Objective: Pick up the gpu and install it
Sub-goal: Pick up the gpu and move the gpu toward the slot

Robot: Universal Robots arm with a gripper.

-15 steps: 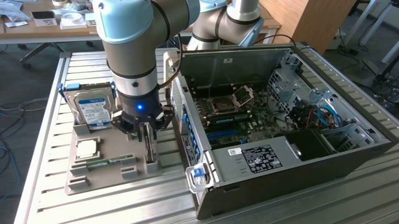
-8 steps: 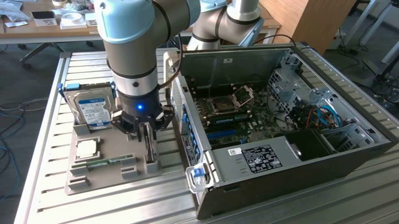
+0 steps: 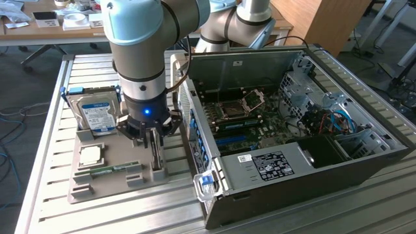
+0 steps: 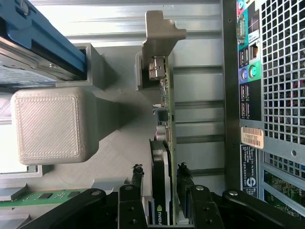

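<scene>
The gpu (image 3: 157, 158) stands on its long edge in a slot of the grey tray (image 3: 117, 187), beside the open computer case (image 3: 338, 161). My gripper (image 3: 153, 141) reaches straight down over it. In the wrist view the gpu (image 4: 164, 119) runs away from the camera, black cooler on one side, green board on the other, its tan metal bracket (image 4: 159, 33) at the far end. The gripper (image 4: 160, 171) is partly closed. One finger stands on each side of the card, with a small gap showing at both. The card still sits in its slot.
In the tray are a silver hard drive (image 3: 97, 114) in a blue carrier (image 4: 38, 45), a CPU (image 3: 91, 155) and a green RAM stick (image 3: 112, 169). The case's rear port panel (image 4: 248, 76) is close beside the gpu. The motherboard (image 3: 237, 122) lies exposed inside the case.
</scene>
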